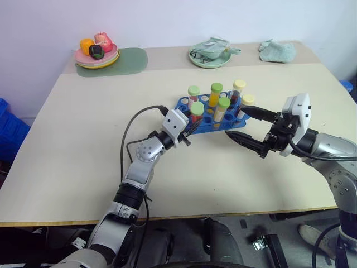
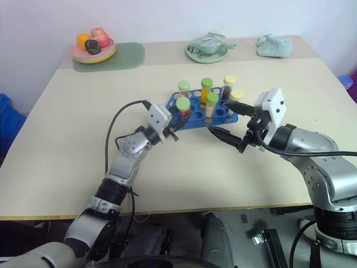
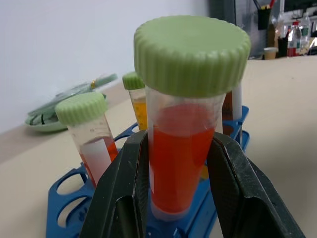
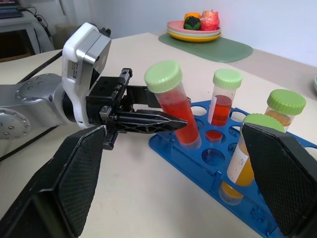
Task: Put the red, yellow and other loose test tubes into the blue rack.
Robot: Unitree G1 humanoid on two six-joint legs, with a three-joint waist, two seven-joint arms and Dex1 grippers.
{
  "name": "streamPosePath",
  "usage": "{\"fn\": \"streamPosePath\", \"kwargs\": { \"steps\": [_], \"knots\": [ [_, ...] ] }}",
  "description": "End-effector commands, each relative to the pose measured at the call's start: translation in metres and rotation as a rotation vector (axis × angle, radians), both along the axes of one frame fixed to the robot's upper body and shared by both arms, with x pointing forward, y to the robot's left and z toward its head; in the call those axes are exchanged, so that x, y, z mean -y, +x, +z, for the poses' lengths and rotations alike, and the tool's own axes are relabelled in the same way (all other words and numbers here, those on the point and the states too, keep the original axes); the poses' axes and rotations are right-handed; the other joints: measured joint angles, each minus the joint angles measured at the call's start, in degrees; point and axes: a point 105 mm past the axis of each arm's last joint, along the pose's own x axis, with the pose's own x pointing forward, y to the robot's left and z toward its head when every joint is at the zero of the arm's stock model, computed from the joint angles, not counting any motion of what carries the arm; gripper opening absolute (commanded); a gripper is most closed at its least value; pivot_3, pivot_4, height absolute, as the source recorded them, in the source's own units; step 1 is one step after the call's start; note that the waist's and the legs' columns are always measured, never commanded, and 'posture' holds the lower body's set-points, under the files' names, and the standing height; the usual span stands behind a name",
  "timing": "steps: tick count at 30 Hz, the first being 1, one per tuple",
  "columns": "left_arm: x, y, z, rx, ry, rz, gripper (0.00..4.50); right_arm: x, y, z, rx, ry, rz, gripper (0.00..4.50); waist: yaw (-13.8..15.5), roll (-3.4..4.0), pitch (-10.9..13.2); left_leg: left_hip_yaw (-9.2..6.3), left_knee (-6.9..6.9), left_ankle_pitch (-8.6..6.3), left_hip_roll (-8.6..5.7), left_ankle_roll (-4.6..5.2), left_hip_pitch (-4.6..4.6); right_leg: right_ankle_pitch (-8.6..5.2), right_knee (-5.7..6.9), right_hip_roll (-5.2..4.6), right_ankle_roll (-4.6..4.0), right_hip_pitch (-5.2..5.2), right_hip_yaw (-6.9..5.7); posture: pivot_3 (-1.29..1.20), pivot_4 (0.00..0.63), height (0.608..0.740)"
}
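The lower end of the red test tube [image 4: 174, 106] shows below the fingers of the left gripper [image 4: 168, 120], at the blue rack [image 4: 257, 210]; whether its tip is seated in a hole cannot be told. The tube is pinched between the two black fingers of the left gripper at the near-left corner of the rack, tilted, with its green cap uppermost. The rack's far rows are partly covered by the tubes in front, so the empty holes cannot be counted.

Six capped tubes are counted at the rack in the head views: four with green caps, two with pale yellow caps. Of the green-capped ones, the held tube and one other [image 4: 224, 96] are filled with red liquid, and two [image 4: 245, 154] with orange-yellow liquid. The contents of the yellow-capped pair [image 1: 239, 92] are hard to make out.

The right gripper [image 1: 246, 127] is seen just right of the rack, above the table [image 1: 67, 167], its fingers spread wide and holding nothing.

At the table's far edge, one plate of toy food [image 1: 97, 54], one green dish [image 1: 210, 58] and one crumpled cloth [image 1: 277, 51] are counted.
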Motion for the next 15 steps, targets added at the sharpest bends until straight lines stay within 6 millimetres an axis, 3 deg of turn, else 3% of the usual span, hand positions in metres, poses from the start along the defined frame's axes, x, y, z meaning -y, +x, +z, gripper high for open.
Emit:
{"fn": "streamPosePath", "kwargs": {
  "steps": [1, 8, 15],
  "knots": [
    [0.004, -0.002, 0.006, -0.024, -0.036, -0.014, 1.68, -0.002, -0.001, 0.009, 0.051, -0.004, 0.006, 4.50, 0.0, 0.00, 0.0, 0.00, 0.00, 0.00, 0.00, 0.00, 0.00, 0.00, 0.00, 0.00, 0.00, 0.00, 0.00, 0.00, 0.150, 0.740],
    [0.006, 0.013, 0.016, -0.089, -0.098, 0.013, 1.68, -0.004, 0.001, 0.008, 0.057, -0.008, 0.009, 4.50, 0.0, 0.00, 0.0, 0.00, 0.00, 0.00, 0.00, 0.00, 0.00, 0.00, 0.00, 0.00, 0.00, 0.01, 0.00, 0.00, 0.150, 0.740],
    [0.010, 0.018, 0.011, -0.121, -0.090, 0.005, 1.68, -0.004, 0.001, 0.008, 0.061, -0.011, 0.008, 4.50, 0.0, 0.00, 0.0, 0.00, -0.01, 0.00, 0.00, 0.00, 0.01, 0.00, 0.00, 0.00, 0.00, 0.01, 0.00, 0.00, 0.150, 0.740]
  ]
}}
